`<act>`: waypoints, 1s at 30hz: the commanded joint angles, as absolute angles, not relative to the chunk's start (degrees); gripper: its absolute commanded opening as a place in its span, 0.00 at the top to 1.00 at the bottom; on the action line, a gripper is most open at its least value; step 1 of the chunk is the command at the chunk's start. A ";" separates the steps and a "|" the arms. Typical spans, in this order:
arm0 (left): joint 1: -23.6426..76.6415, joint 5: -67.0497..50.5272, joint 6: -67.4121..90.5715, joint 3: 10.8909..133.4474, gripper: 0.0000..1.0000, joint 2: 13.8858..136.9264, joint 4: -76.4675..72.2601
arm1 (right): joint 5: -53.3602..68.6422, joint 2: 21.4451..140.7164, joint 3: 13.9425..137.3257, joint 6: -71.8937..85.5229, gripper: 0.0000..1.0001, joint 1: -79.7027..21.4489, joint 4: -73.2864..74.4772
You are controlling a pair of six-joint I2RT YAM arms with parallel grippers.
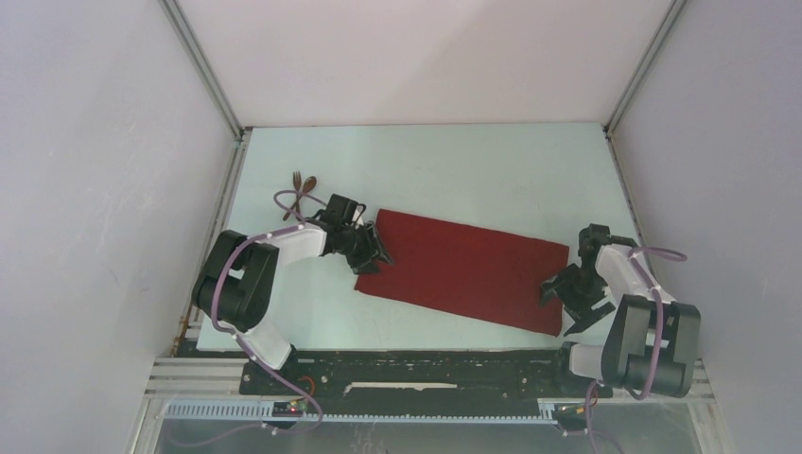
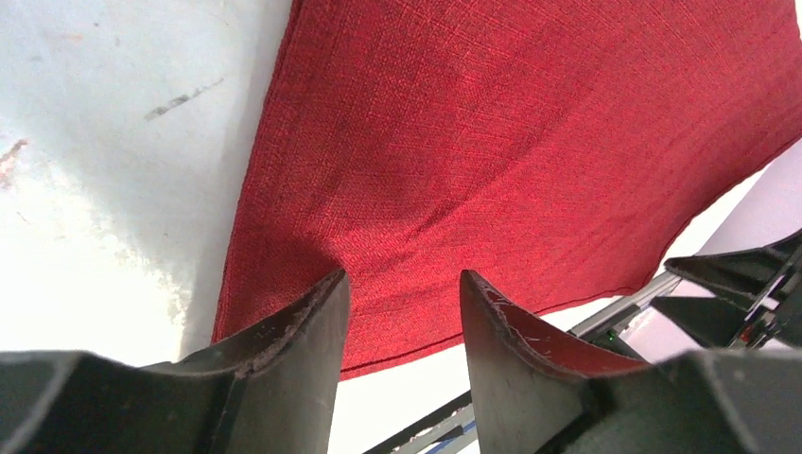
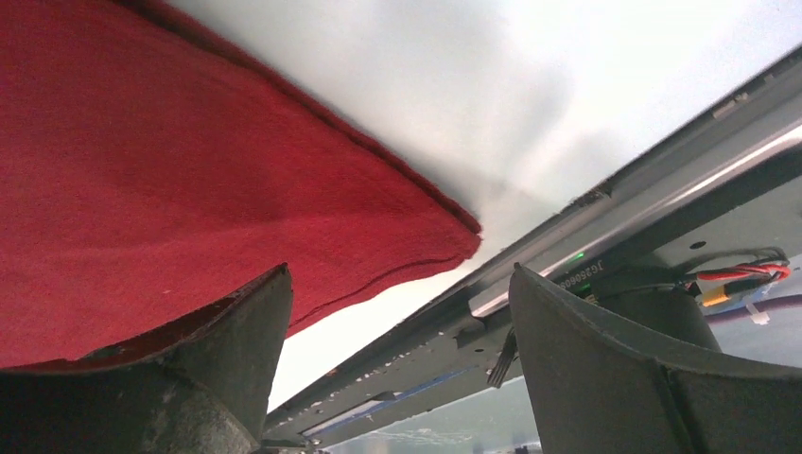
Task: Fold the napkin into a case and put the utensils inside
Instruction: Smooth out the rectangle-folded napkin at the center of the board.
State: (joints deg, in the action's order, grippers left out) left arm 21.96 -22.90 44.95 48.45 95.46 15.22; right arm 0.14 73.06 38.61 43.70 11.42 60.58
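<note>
- The napkin [image 1: 463, 270] is lying flat on the table [image 1: 454, 161], between the two arms.
- It is looking soft and limp, likely sagging if lifted, so pinching its edges or corners seems best.
- The left gripper [image 2: 405, 279] is standing parted over the left edge, grasping nothing.
- The right gripper [image 3: 397, 274] is gaping wide at the near right corner, empty.

Top cam: we look down from high behind arm bases [image 1: 271, 348], whole table [image 1: 454, 170] in frame. Left wrist cam: we're right up close on napkin [image 2: 492, 151] left end. Right wrist cam: same closeness, napkin near-right corner. All three share napkin.
</note>
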 commanded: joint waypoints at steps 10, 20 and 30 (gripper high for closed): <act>22.19 -34.12 57.93 57.00 0.46 101.44 -7.07 | 33.26 76.94 47.54 29.53 0.07 8.65 24.61; 19.67 -25.05 66.49 60.28 0.38 117.06 -25.25 | 44.77 93.38 42.19 33.50 0.00 14.81 -2.10; 15.86 -25.62 65.75 63.57 0.34 117.98 -18.66 | 44.37 95.85 43.06 34.57 0.00 23.34 1.09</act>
